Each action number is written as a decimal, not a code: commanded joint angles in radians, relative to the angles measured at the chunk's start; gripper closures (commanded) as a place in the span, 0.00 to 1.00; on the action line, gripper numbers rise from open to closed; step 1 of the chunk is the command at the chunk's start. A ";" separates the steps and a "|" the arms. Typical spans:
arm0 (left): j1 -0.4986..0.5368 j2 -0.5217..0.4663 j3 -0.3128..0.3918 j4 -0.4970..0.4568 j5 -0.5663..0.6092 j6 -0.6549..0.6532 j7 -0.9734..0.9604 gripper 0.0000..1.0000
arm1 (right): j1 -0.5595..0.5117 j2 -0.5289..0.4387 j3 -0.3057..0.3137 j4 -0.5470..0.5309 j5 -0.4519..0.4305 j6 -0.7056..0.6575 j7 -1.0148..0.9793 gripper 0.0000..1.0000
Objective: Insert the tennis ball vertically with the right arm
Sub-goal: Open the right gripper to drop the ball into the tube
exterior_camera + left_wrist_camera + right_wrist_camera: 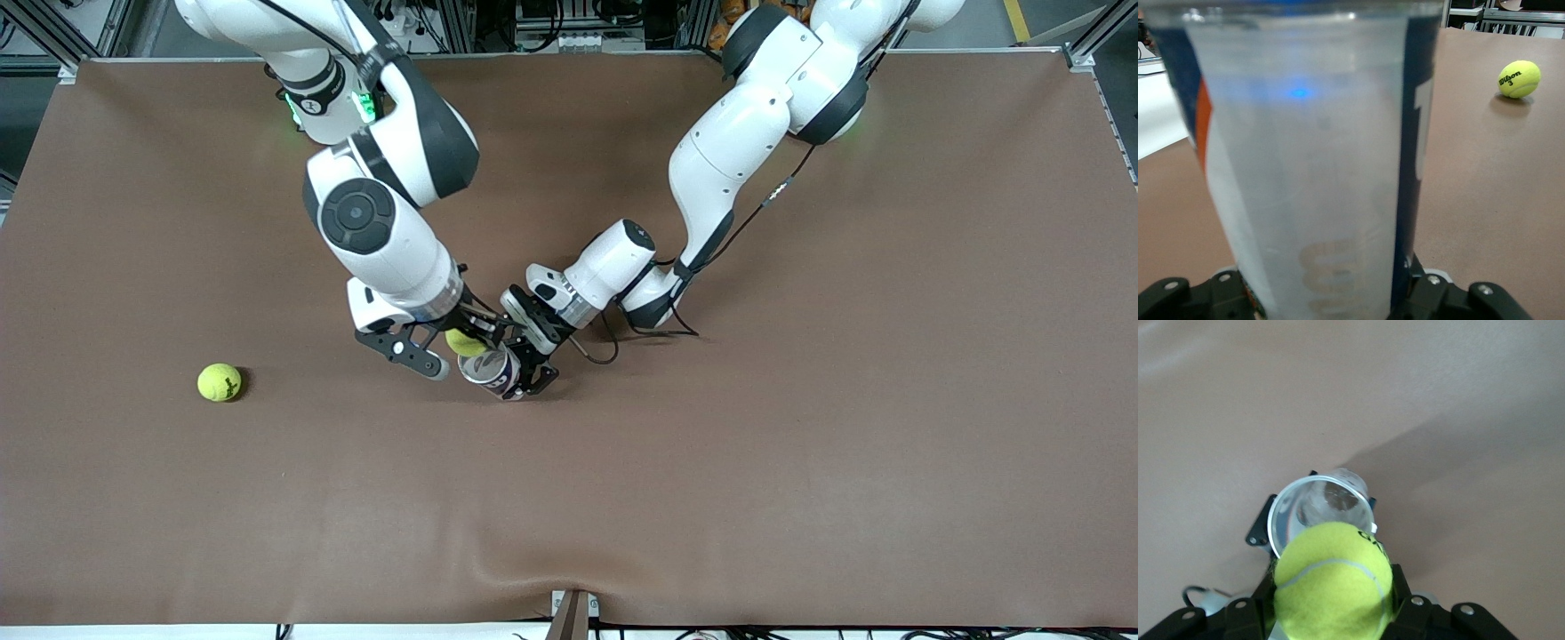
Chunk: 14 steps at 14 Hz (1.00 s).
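Note:
A yellow tennis ball (464, 342) (1333, 580) sits between the fingers of my right gripper (467, 340) (1333, 603), which is shut on it. The ball hangs just above the open mouth of a clear plastic tube (489, 366) (1328, 500) with a blue and orange label. The tube (1311, 167) stands upright near the middle of the table. My left gripper (517, 372) (1331, 297) is shut on its side. Inside, the tube looks empty down to its bottom.
A second tennis ball (219, 382) (1519, 79) lies loose on the brown table mat (800, 444), toward the right arm's end. Both arms meet at the tube, their hands close beside each other.

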 commanded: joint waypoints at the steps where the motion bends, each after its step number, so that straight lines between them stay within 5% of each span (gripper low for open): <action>1: -0.003 0.015 0.005 0.011 -0.015 0.004 -0.001 0.21 | 0.020 0.044 -0.009 0.046 0.011 0.023 0.072 1.00; 8: -0.001 0.015 0.005 0.011 -0.015 0.004 -0.001 0.20 | 0.006 0.049 -0.009 0.051 0.009 0.037 0.061 1.00; 9: -0.001 0.015 0.005 0.011 -0.015 0.004 -0.001 0.20 | 0.001 0.049 -0.009 0.054 0.009 0.037 0.056 0.93; 12: -0.001 0.013 0.005 0.011 -0.017 0.004 -0.001 0.20 | 0.004 0.049 -0.011 0.052 0.008 0.035 0.056 0.47; 14: 0.000 0.013 0.005 0.011 -0.017 0.004 -0.001 0.20 | 0.004 0.049 -0.011 0.052 0.008 0.035 0.055 0.43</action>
